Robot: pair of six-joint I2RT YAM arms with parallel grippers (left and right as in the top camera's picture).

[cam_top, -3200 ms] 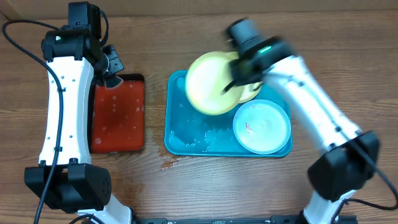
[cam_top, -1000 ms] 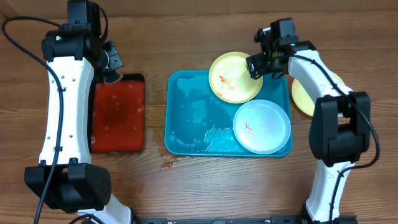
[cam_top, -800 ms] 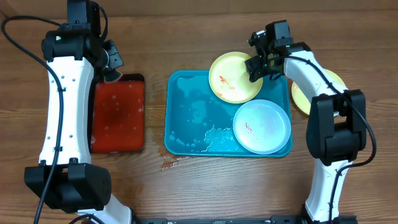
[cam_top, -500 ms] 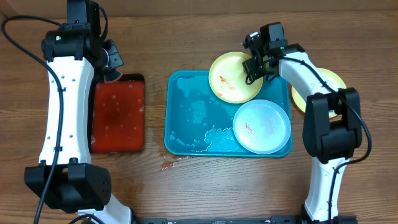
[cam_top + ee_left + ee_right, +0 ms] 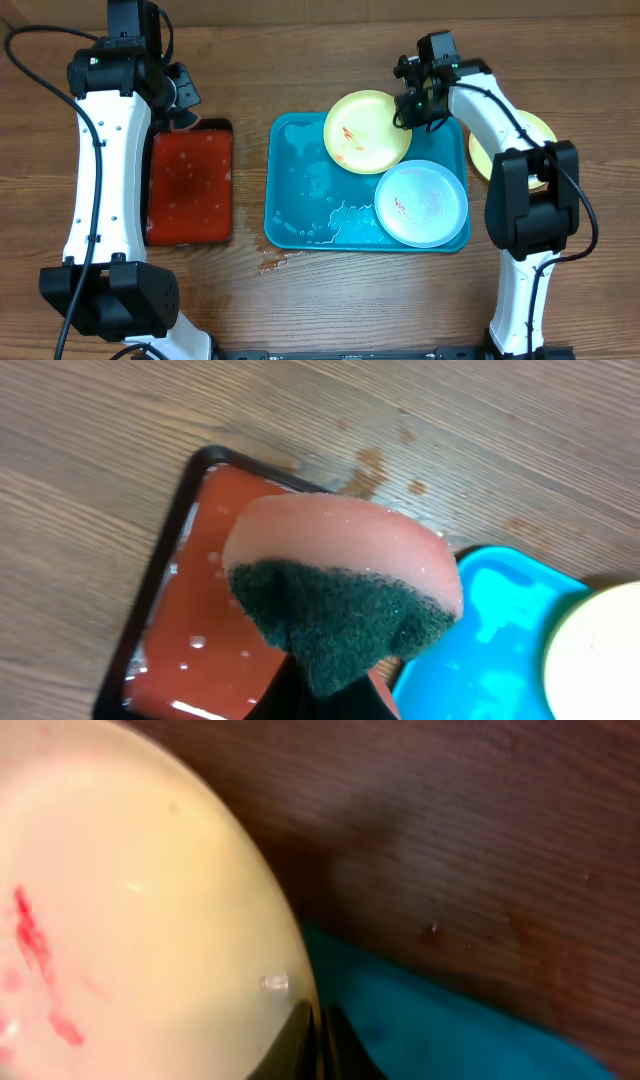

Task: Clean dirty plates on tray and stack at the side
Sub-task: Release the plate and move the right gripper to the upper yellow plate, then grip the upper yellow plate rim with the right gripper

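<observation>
Brown wooden table carries the blue tray at its middle, wet and glossy inside, with two dirty plates on it: a yellow-green plate lying over the far rim and a light blue plate in the near right corner, both smeared red. The right gripper appears pinched on the yellow-green plate's right rim, its jaws nearly together in the wrist view. The left gripper is clamped on a sponge above the red tray. The plates look light, stiff and probably slick where wet, so the thin raised rim is the likeliest hold. Another yellow-green plate sits on the table right of the tray, partly behind the arm; open wood around it leaves room for stacking, though the tray's rim could catch a dragged plate
</observation>
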